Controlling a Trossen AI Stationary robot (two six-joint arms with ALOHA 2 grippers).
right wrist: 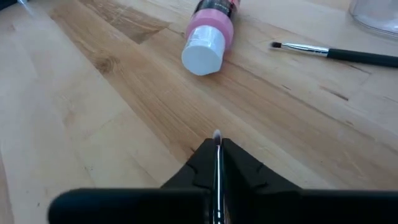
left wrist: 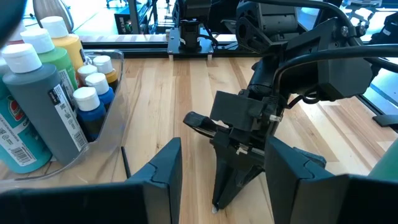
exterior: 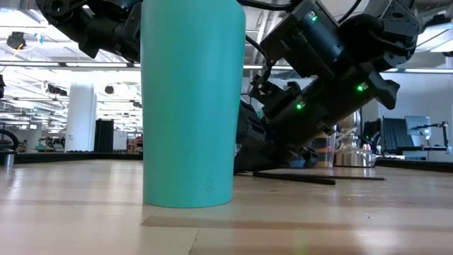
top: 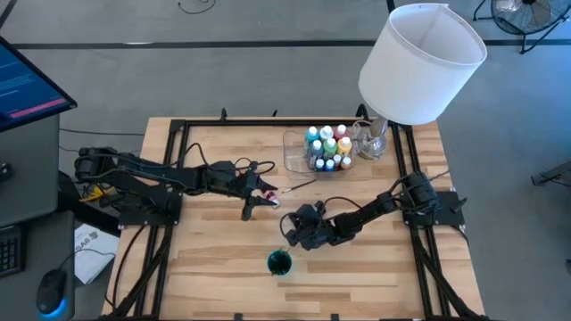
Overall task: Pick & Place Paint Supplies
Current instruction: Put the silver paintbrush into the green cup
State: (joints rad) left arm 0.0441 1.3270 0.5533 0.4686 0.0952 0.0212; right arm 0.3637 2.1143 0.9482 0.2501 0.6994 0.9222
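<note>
Teal cup [exterior: 187, 106] nearest low camera, upright at table front. Right gripper [right wrist: 216, 151] clamped on brush [right wrist: 217, 180], tip at wood, mid-table. Pink bottle [right wrist: 208, 34] lies just ahead; second brush [right wrist: 336, 53] beyond. Left gripper [left wrist: 217, 180] half apart, empty. Step: brush pickup. Next: lift, carry to cup, drop bristles-up

The table [top: 223, 267] is light brown wood with stripes; the cup [exterior: 187, 106] is teal; the pink bottle [right wrist: 208, 34] has a white cap; the lampshade [top: 419, 62] is white; the brush [right wrist: 336, 53] is black.
</note>
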